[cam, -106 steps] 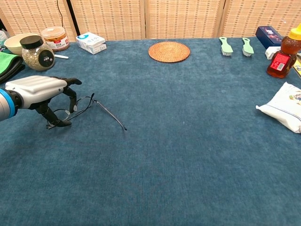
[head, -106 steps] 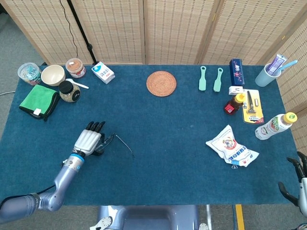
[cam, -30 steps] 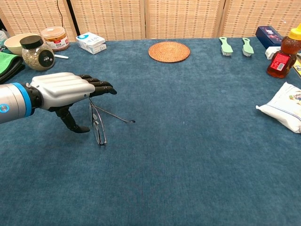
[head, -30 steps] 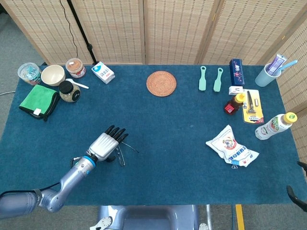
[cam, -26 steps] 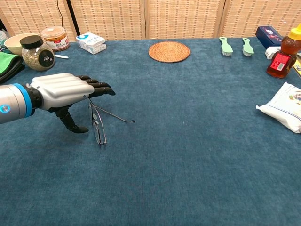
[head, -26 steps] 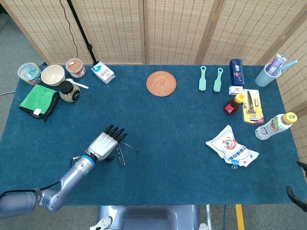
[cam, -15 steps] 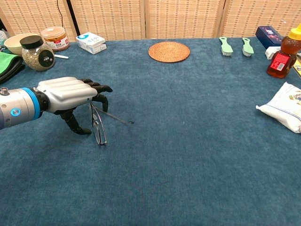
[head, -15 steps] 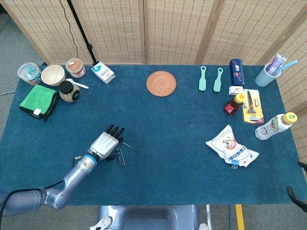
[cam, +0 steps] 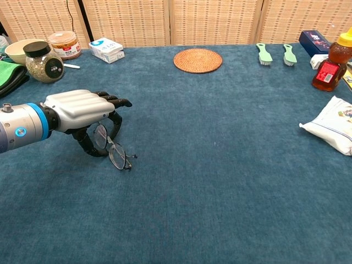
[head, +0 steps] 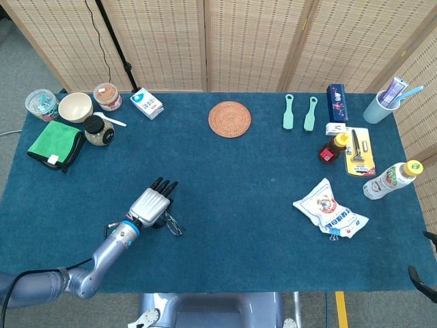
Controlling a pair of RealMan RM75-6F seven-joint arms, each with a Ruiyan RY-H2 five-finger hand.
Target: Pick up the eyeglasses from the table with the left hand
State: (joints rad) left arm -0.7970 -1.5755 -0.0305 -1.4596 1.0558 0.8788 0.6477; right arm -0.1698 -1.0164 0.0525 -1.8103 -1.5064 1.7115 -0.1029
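The eyeglasses (cam: 111, 148) lie on the blue table (head: 232, 225) near its front left part, partly under the left hand (cam: 82, 110). Largest is the table, with a white flour bag (head: 330, 208) at its right and a round woven mat (head: 229, 119) toward the back. The left hand hovers palm down over the glasses; one finger (cam: 116, 122) and the thumb curl down around the nearer lens and seem to pinch the frame, the other fingers stretched out. The right hand shows only as two dark, spread fingers at the head view's lower right edge, its pose unreadable.
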